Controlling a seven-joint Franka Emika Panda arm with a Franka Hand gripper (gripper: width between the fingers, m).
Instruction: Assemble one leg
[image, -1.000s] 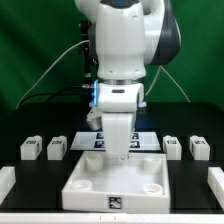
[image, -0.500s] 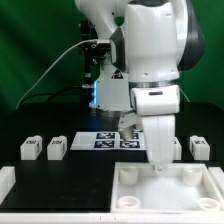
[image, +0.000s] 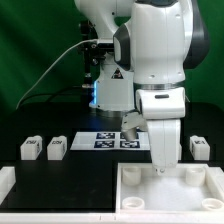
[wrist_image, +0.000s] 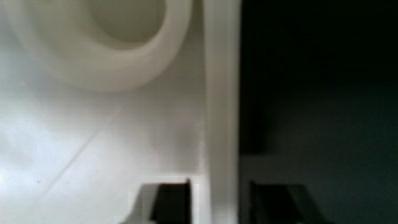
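Observation:
The large white tray (image: 190, 192) with a raised rim lies at the front, on the exterior view's right. My gripper (image: 160, 168) points straight down on its back rim. In the wrist view the rim (wrist_image: 217, 110) runs between my two dark fingers (wrist_image: 169, 204), which are opening to release it. A round socket (wrist_image: 128, 30) shows inside the tray. Two small white legs (image: 31, 149) (image: 57, 148) with tags stand on the exterior view's left. Another leg (image: 200, 147) stands on the right, beyond my gripper.
The marker board (image: 112, 141) lies flat at mid-table behind the tray, partly hidden by my arm. A white block (image: 5, 181) sits at the exterior view's left edge. A green backdrop stands behind the black table.
From one second ago, my gripper and the tray have moved from the middle to the exterior view's right. Over the last half second they have barely moved.

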